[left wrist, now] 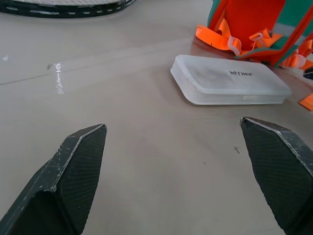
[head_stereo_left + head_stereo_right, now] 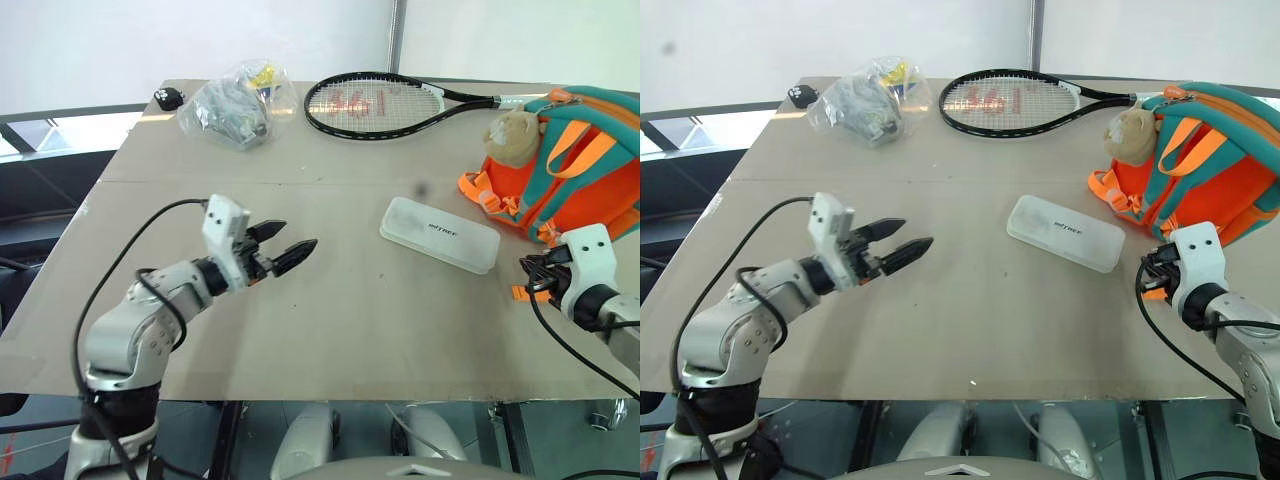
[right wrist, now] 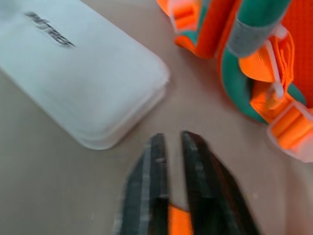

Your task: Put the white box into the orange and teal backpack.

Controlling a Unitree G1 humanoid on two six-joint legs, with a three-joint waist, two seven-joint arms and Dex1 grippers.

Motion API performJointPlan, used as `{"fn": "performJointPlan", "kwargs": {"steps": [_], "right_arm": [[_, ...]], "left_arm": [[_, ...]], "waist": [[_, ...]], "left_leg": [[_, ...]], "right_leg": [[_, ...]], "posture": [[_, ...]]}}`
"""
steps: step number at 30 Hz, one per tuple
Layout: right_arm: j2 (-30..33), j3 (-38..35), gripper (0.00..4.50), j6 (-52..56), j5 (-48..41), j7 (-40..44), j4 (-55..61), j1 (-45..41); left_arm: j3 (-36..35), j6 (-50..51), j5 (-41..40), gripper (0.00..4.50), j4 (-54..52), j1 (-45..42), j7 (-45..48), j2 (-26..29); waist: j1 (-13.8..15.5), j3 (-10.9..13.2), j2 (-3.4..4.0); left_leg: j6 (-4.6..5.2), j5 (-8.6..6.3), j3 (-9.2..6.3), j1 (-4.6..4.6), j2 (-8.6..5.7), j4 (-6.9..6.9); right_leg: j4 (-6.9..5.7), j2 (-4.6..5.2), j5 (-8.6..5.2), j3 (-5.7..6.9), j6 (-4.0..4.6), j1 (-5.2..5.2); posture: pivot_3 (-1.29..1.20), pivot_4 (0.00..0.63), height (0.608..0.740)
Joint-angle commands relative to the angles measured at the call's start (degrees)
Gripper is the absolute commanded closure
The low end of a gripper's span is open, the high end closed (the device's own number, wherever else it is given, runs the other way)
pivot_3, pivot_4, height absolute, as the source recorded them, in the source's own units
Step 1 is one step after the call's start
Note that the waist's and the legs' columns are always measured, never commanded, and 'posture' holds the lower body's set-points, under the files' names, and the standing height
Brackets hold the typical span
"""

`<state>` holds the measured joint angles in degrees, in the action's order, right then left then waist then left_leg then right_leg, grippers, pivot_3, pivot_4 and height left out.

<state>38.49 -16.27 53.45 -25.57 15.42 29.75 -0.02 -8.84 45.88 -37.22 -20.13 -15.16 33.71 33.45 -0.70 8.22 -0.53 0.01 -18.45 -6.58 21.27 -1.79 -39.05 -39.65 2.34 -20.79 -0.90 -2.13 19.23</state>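
The white box [image 2: 440, 233] lies flat on the table, right of centre, with dark lettering on its lid. Just beyond it, at the right edge, the orange and teal backpack [image 2: 570, 165] lies with a tan plush toy [image 2: 512, 135] on its far left corner. My left gripper [image 2: 298, 236] hovers open over the bare table, well left of the box, pointing toward it [image 1: 230, 78]. My right gripper [image 3: 171, 139] is shut, low over the table between the box's right end [image 3: 83, 73] and the backpack's straps [image 3: 274, 83]. An orange strap end [image 2: 520, 293] lies under it.
A black tennis racket [image 2: 375, 103] lies across the far side of the table. A clear plastic bag of items [image 2: 235, 105] sits at the far left, with a small black object [image 2: 168, 98] beside it. The table's front edge [image 2: 300, 385] runs close below both arms.
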Motion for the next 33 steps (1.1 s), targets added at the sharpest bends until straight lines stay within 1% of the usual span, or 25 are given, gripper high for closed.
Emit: {"fn": "performJointPlan", "kwargs": {"steps": [1,2,4,7,8,9,11,12,13,14,18,20,22,25,28,31,33], "right_arm": [[-0.55,2.00,4.43,-1.85,4.02,-2.19,-2.29,-2.50],[-1.00,2.76,4.43,-2.21,5.09,-2.82,-3.17,-3.17],[-1.62,3.97,4.50,-2.83,7.00,-3.62,-4.37,-4.16],[-2.69,4.81,4.50,-2.69,8.27,-4.26,-4.76,-5.32],[-2.94,5.06,4.50,-2.76,8.87,-4.45,-4.86,-5.56],[-3.15,5.71,4.50,-3.02,9.62,-4.50,-5.20,-6.10],[-3.47,7.43,4.50,-2.96,11.21,-5.00,-5.80,-7.51],[-3.58,7.94,4.50,-2.80,11.73,-5.13,-5.98,-8.04],[-3.79,8.35,4.50,-2.51,12.11,-5.40,-6.13,-8.60],[-3.97,8.60,4.50,-2.34,12.40,-5.51,-6.37,-9.09],[-6.03,10.46,4.50,-1.83,13.41,-5.62,-6.35,-11.20],[-7.73,13.71,4.50,-0.86,13.94,-5.35,-7.10,-13.55],[-9.03,16.10,4.50,-0.44,14.64,-4.97,-7.90,-15.33],[-10.29,18.17,4.50,-0.68,14.87,-3.31,-8.50,-17.08],[-12.42,18.98,4.50,-0.84,13.79,-1.59,-7.55,-18.99],[-13.97,20.55,4.50,-0.20,13.68,-0.32,-6.93,-20.64],[-14.91,22.17,4.50,-0.86,13.96,0.89,-6.99,-21.65]], "left_arm": [[3.36,4.52,-0.57,0.00,-0.66,-6.62,-3.86,-2.65],[4.47,5.09,0.65,0.00,1.31,-9.30,-6.29,-4.67],[6.19,6.59,2.31,0.56,4.84,-13.31,-9.23,-7.66],[8.76,4.83,5.91,1.43,9.77,-17.74,-12.28,-11.66],[8.95,4.72,6.86,1.78,11.43,-18.79,-13.35,-12.85],[10.13,3.76,9.12,2.34,14.97,-20.59,-14.82,-14.40],[13.78,0.28,14.80,3.20,23.69,-24.72,-17.78,-17.84],[14.37,-1.09,16.36,3.86,26.71,-26.05,-18.70,-19.27],[15.37,-2.92,17.80,4.04,29.40,-27.05,-18.74,-20.26],[15.82,-4.32,18.82,4.37,31.39,-27.80,-18.48,-20.94],[17.15,-10.95,22.91,4.37,43.39,-32.39,-18.00,-25.58],[20.19,-15.47,26.18,4.37,50.99,-35.16,-15.15,-27.64],[22.00,-18.43,28.27,4.37,55.60,-36.62,-12.35,-29.02],[22.11,-18.81,28.71,4.37,55.00,-36.24,-8.54,-29.61],[21.01,-16.36,28.76,4.37,50.30,-33.75,-7.34,-28.33],[19.47,-11.37,27.47,4.37,41.95,-29.52,-6.80,-25.95],[18.22,-6.17,26.68,4.37,33.04,-24.87,-7.18,-23.30]], "waist": [[-0.02,0.00,0.00],[0.01,0.01,-0.01],[0.00,0.01,-0.01],[-0.23,0.01,-0.02],[-0.27,0.01,-0.02],[-0.35,0.01,-0.02],[-0.15,0.01,-0.03],[-0.09,0.01,-0.03],[-0.07,0.01,-0.03],[-0.02,0.01,-0.03],[-0.09,0.01,-0.03],[-0.16,0.01,-0.04],[-0.29,0.01,-0.04],[-0.32,0.00,-0.03],[-0.68,0.00,-0.03],[-1.84,0.00,-0.02],[-2.41,-0.02,0.01]], "left_leg": [[0.00,0.00,0.00,0.00,0.00,-0.01],[0.00,0.00,0.01,0.00,-0.01,-0.03],[0.00,0.00,0.01,0.02,-0.01,-0.12],[0.00,0.00,0.15,0.04,0.01,-0.15],[0.00,0.00,0.16,0.04,0.01,-0.16],[0.00,0.00,0.18,0.07,0.02,-0.16],[0.00,0.00,0.21,0.08,0.02,-0.18],[0.00,0.00,0.18,0.09,0.01,-0.19],[0.00,0.00,0.19,0.09,0.00,-0.20],[0.00,0.00,0.18,0.09,0.00,-0.22],[0.00,0.01,0.11,0.43,-0.01,-0.29],[-0.01,0.01,0.25,0.56,-0.04,-0.34],[-0.01,0.01,0.43,0.57,-0.04,-0.30],[-0.01,0.01,0.40,0.52,-0.01,-0.28],[-0.01,0.01,0.25,0.50,0.00,-0.28],[-0.01,0.01,0.19,0.49,0.02,-0.26],[-0.02,0.01,0.15,0.44,0.03,-0.27]], "right_leg": [[-0.01,-0.01,0.00,0.00,0.00,0.00],[-0.05,-0.02,0.00,0.00,0.00,-0.01],[-0.08,-0.09,0.00,0.02,0.00,-0.02],[-0.13,-0.12,0.00,-0.07,0.00,-0.03],[-0.13,-0.20,0.00,-0.05,0.00,-0.04],[-0.14,-0.28,0.00,-0.07,-0.01,-0.04],[-0.15,-0.28,0.00,-0.08,-0.01,-0.03],[-0.12,-0.29,0.00,-0.04,-0.01,-0.02],[-0.13,-0.29,0.01,-0.05,-0.01,-0.02],[-0.12,-0.29,0.01,-0.04,-0.01,-0.02],[-0.21,-0.29,0.01,0.03,-0.01,0.23],[-0.27,-0.30,0.01,0.04,-0.01,0.33],[-0.27,-0.31,0.01,0.05,-0.01,0.36],[-0.26,-0.30,0.01,0.02,-0.01,0.37],[-0.23,-0.29,0.01,0.00,-0.01,0.42],[-0.24,-0.21,0.01,-0.06,-0.01,0.43],[-0.28,-0.20,0.01,-0.20,-0.01,0.46]], "posture": [[0.00,0.150,0.740],[0.00,0.150,0.740],[0.00,0.150,0.740],[0.00,0.150,0.740],[0.00,0.150,0.740],[0.00,0.150,0.740],[0.00,0.150,0.740],[0.00,0.150,0.740],[0.00,0.150,0.740],[0.00,0.150,0.740],[0.00,0.150,0.740],[0.00,0.150,0.740],[0.00,0.150,0.740],[0.00,0.150,0.740],[0.00,0.150,0.740],[0.00,0.150,0.740],[0.00,0.150,0.740]]}}
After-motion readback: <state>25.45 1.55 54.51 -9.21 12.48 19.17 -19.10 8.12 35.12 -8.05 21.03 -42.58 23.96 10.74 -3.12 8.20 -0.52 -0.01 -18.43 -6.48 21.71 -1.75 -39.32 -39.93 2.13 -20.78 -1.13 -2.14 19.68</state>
